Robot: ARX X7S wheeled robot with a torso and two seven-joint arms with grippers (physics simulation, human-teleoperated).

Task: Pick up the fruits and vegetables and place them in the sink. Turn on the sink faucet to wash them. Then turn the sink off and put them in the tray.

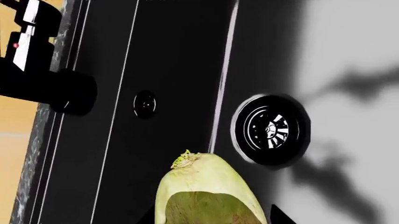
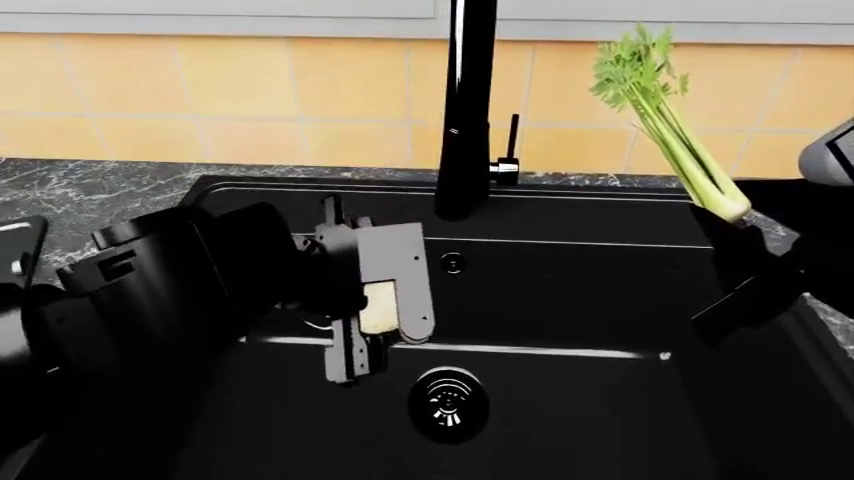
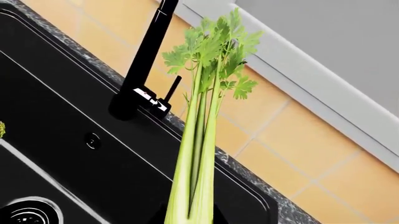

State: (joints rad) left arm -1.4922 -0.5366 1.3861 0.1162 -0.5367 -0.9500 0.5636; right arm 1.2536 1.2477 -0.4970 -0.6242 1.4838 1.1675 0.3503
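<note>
I have the left claw closed on the bulb, held inside the sink above the basin floor, near the drain. Right claw grips the celery stalk by its base, stalk approx. upright w/ leaves on top, over the sink's right side. Faucet stands at the rear rim, lever beside it.
</note>
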